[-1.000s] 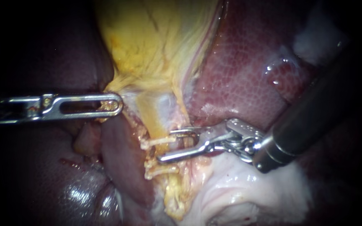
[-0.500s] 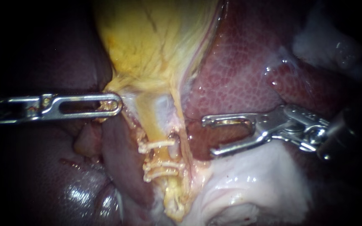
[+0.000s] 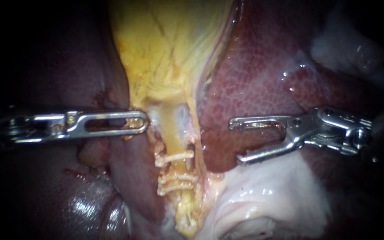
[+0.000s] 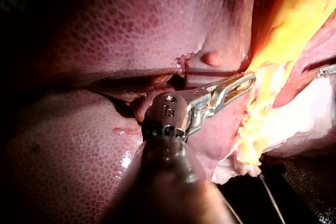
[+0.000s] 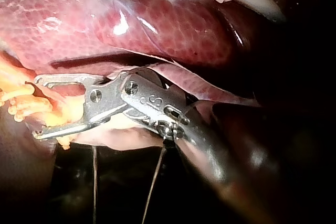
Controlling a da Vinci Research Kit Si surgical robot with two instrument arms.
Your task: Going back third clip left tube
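The right end effector point(image 3: 234, 142) gaped empty and had backed off the clips point(image 3: 174, 156) on the tube point(image 3: 173, 129), while the left end effector point(image 3: 143, 123) gripped tissue point(image 3: 132, 122).

One left instrument point(image 3: 144, 123), one right instrument point(image 3: 235, 142), three clips point(image 3: 174, 156) on one tube point(image 3: 173, 129), one liver point(image 3: 254, 80), one gallbladder point(image 3: 165, 44)

Text on the left instrument point(image 3: 144, 123): an "S" is showing near the joint.
Text on the right instrument point(image 3: 235, 142): an "S" is showing near the joint.
Labels, numbers or signs on the liver point(image 3: 254, 80) and the gallbladder point(image 3: 165, 44): none are showing in any view.
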